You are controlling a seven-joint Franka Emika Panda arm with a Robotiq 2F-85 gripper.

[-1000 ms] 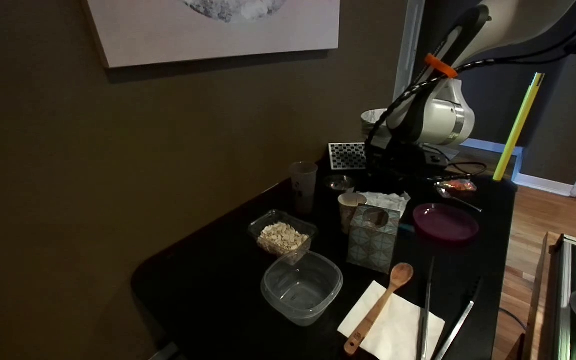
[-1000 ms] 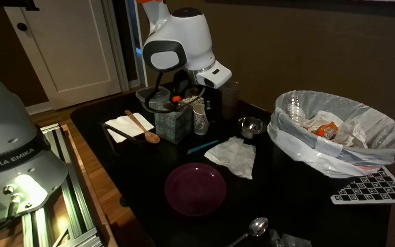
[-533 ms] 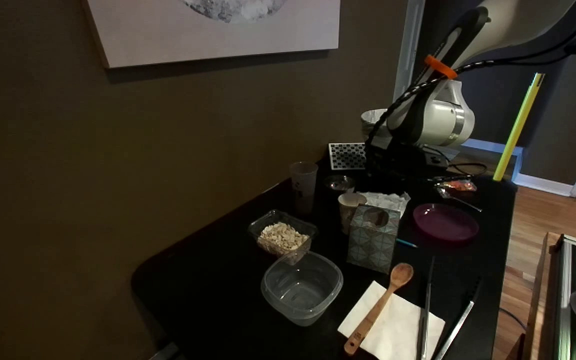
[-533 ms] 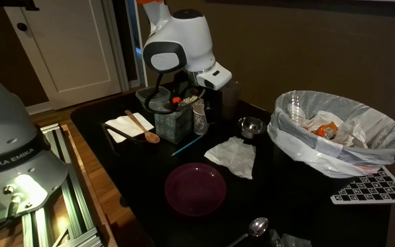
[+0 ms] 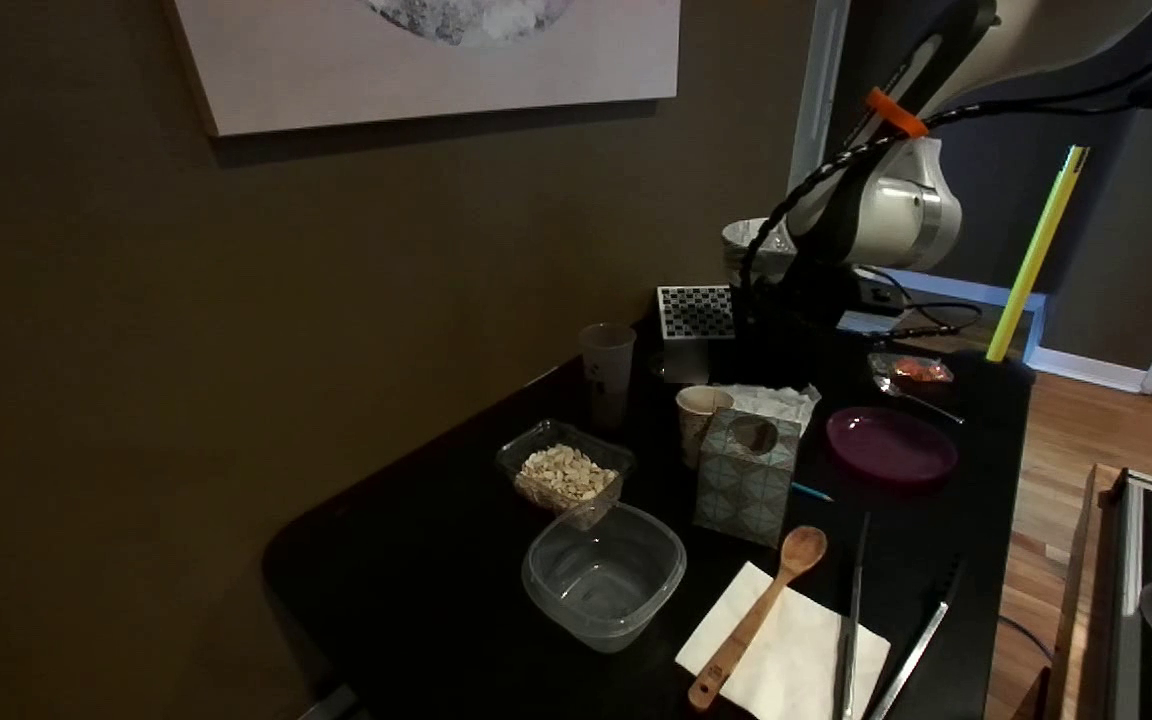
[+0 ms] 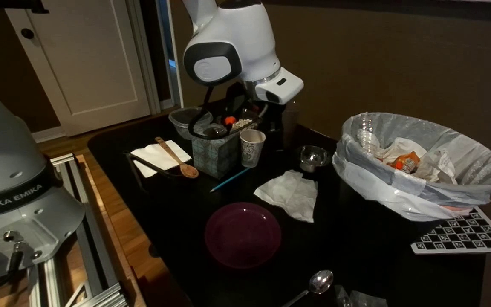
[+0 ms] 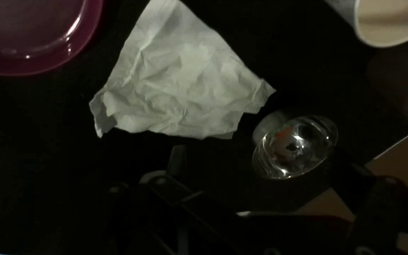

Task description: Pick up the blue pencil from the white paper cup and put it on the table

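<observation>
The blue pencil lies on the black table in front of the patterned white paper cup and the tissue box. A short part of the pencil shows beside the tissue box in an exterior view; the rest is hidden. The cup stands upright; its rim shows at the wrist view's top right. My gripper is open and empty, its dark fingers spread wide above the table around the small metal bowl's place in the picture. The pencil is out of the wrist view.
A patterned tissue box stands beside the cup. A crumpled napkin, a metal bowl, a plum plate and a lined bin are close by. A tall clear cup stands near the wall, behind an oat container.
The blurred pencil near the gripper has come to rest on the table, shifting slightly toward the tissue box. The gripper has then moved up and away from the cup.
</observation>
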